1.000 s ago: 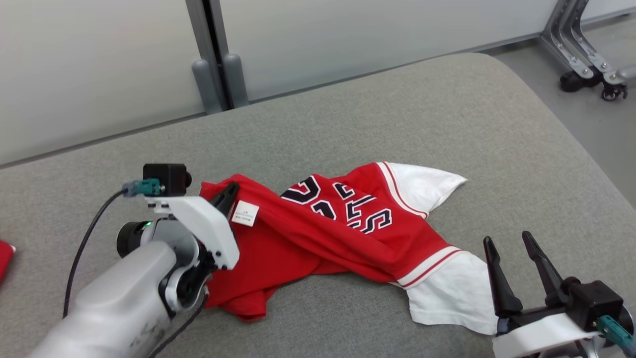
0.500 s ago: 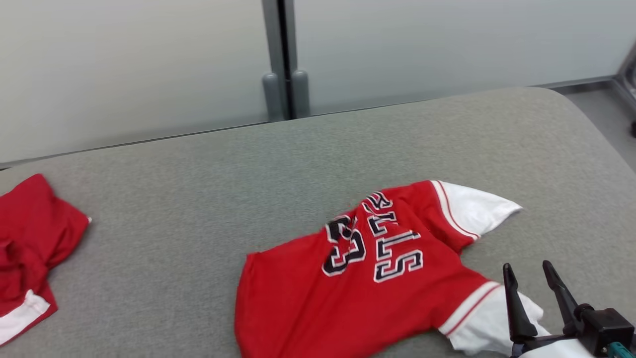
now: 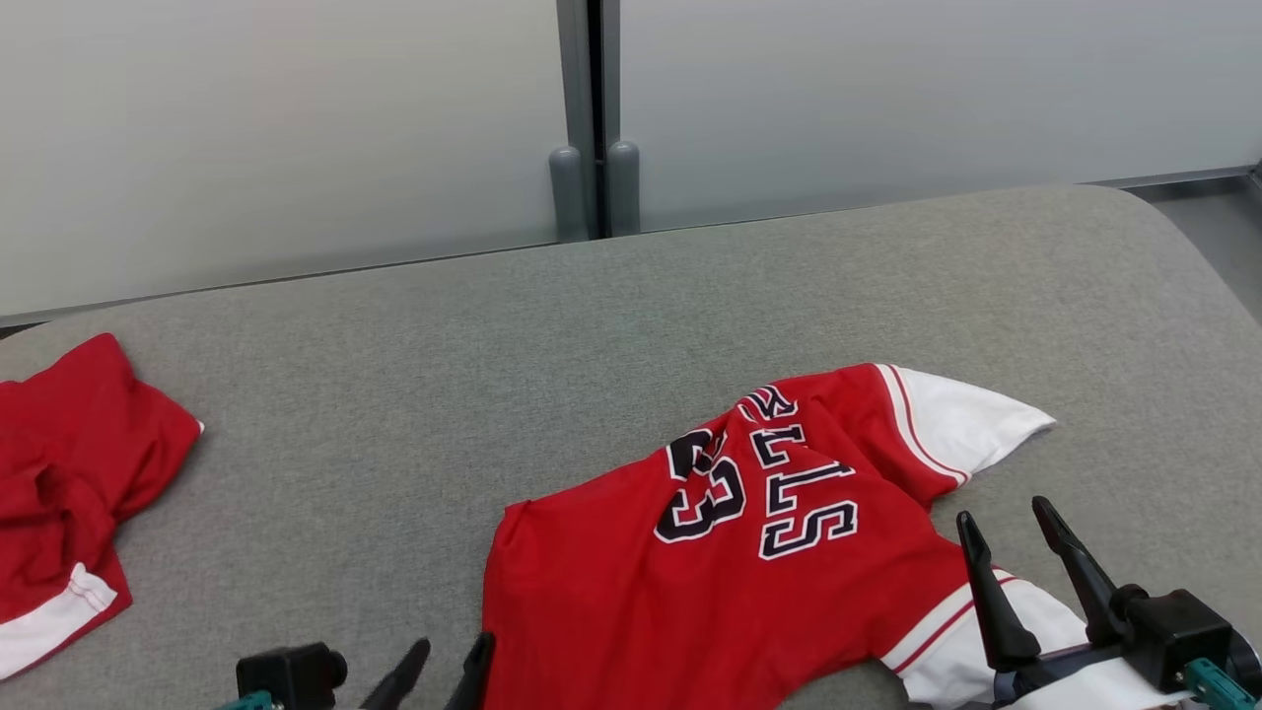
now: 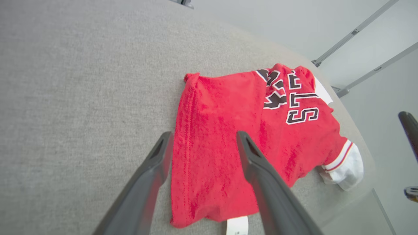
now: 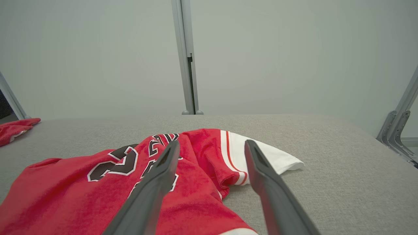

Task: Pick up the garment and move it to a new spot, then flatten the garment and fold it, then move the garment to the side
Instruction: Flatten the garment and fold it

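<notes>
As we looked down from the head cam, the red fabric jersey (image 3: 710, 582), w/ white sleeves and black-and-white lettering facing up, lay mostly spread on the grey fabric-covered tabletop (image 3: 444, 325), toward its 5 o'clock. Our L gripper (image 3: 455, 641) sat at 6 o'clock, fingers spread and pinching nothing. In the left wrist view one finger stood over bare tabletop, the other over the jersey's hem end, near a small white tag (image 4: 237, 226). Our R gripper (image 3: 1001, 513), at 4 o'clock, was likewise spread and empty, by the near white sleeve. A crumpled red-and-white garment (image 3: 69, 493) lay well apart at 9 o'clock.
</notes>
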